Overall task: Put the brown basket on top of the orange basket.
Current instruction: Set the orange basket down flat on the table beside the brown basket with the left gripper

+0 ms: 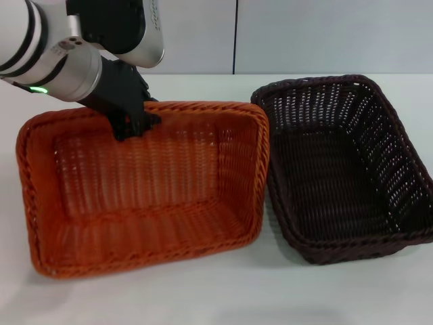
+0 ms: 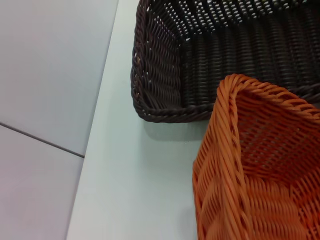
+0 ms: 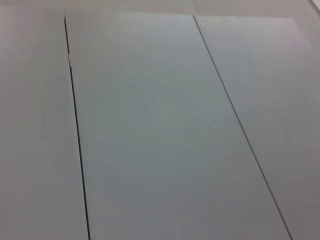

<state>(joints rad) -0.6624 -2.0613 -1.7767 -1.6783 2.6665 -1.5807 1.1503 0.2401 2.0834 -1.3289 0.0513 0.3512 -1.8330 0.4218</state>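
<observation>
The orange basket (image 1: 139,261) sits at the left of the white table. It looks raised, and its right edge overlaps the brown basket's rim. My left gripper (image 1: 132,127) reaches down from the upper left. Its black fingers are closed over the orange basket's far rim. The brown basket (image 1: 338,169) rests on the table at the right, empty and upright. The left wrist view shows a corner of the orange basket (image 2: 260,165) close up, with the brown basket (image 2: 160,75) beyond it. The right gripper is out of view.
The white table (image 1: 203,291) runs to a grey panelled wall (image 1: 304,34) behind both baskets. The table edge and wall also show in the left wrist view (image 2: 45,100). The right wrist view shows only wall panels (image 3: 150,125).
</observation>
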